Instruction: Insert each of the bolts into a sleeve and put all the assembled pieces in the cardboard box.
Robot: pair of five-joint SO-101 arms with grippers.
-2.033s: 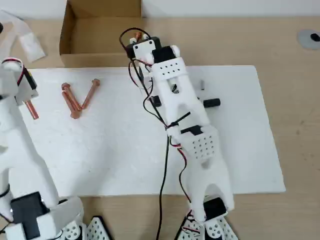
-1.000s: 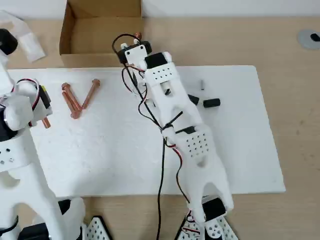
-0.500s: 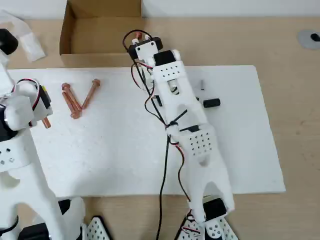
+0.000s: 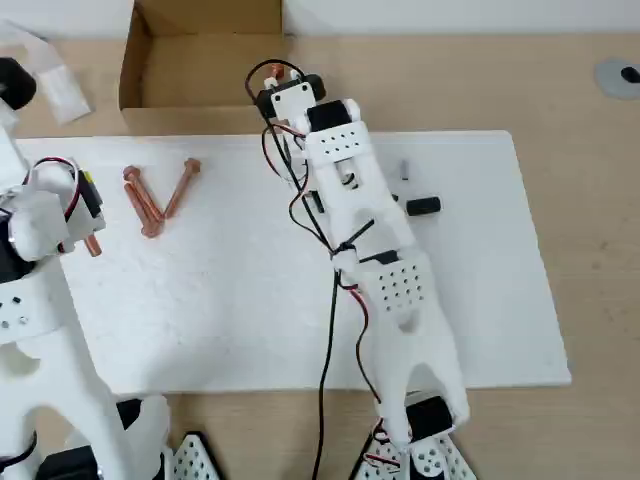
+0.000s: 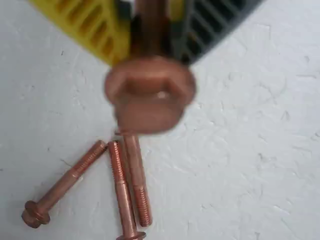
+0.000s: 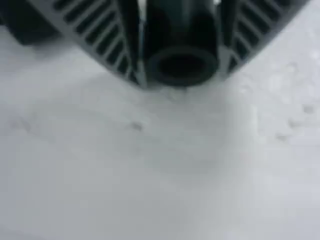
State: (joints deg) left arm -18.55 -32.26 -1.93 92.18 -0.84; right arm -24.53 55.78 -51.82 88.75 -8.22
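Three copper bolts [image 4: 142,202] lying together, black sleeve [image 4: 424,206] well apart

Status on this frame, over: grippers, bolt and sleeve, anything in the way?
Left gripper shut on bolt. Right gripper shut on sleeve, the two not yet joined. Three loose bolts lie on the mat, unsleeved.

The bolt [image 5: 150,92] in your left tool [image 5: 150,47] and the loose bolts [image 5: 122,190] are copper; the sleeve [image 6: 181,65] is black. That tool's ribbed fingers [image 5: 90,25]: one yellow, one black. You have a white pebbled mat [image 4: 230,300], a brown cardboard box [image 4: 190,120] and a pale wood tabletop [image 4: 580,150].
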